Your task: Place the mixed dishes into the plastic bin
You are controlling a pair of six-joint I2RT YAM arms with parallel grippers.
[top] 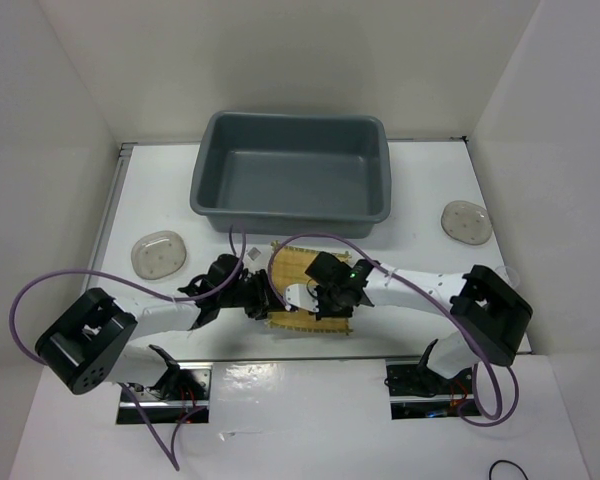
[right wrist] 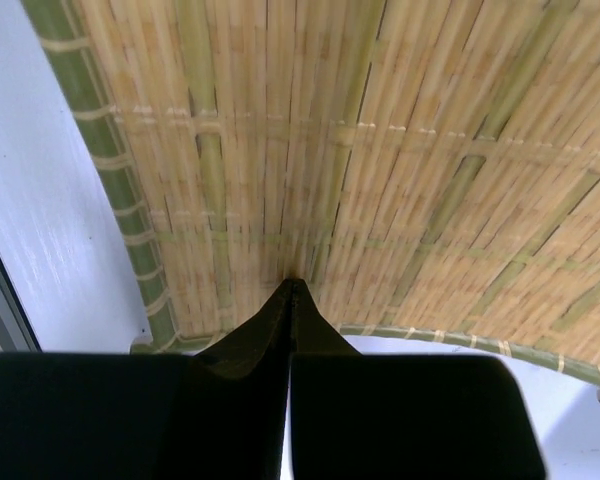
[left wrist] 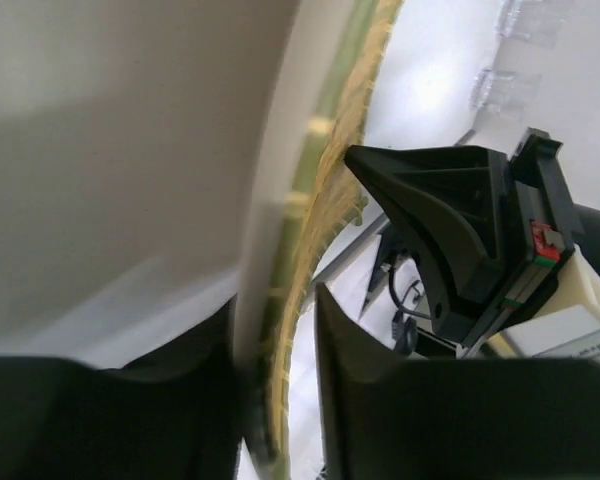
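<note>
Two grippers are working at the bamboo mat. It lies on the white table near the middle of the top view, just at 6 o'clock of the plastic bin and wholly outside it.

Left gripper: positioned at the mat's 9 o'clock edge. In the left wrist view its fingers stand apart, one on each side of the mat's frayed border. The border sits close against one finger, and a sliver of light shows between it and the other. No clamp on the mat is evident.

Right gripper: positioned over the middle of the mat, its arm reaching in from about 4 o'clock. In the right wrist view the two fingers are pressed together with nothing between them. Their joined tip sits against the woven slats. In that view the mat's green-bound edge runs in a curve.

Other dishes: one clear plate rests on the table at about 10 o'clock of the mat, near the left wall. A second clear plate rests at about 2 o'clock, beside the bin's right-hand corner. Both are well apart from the mat and outside the bin.

A purple cable arcs over the mat's 12 o'clock edge.
</note>
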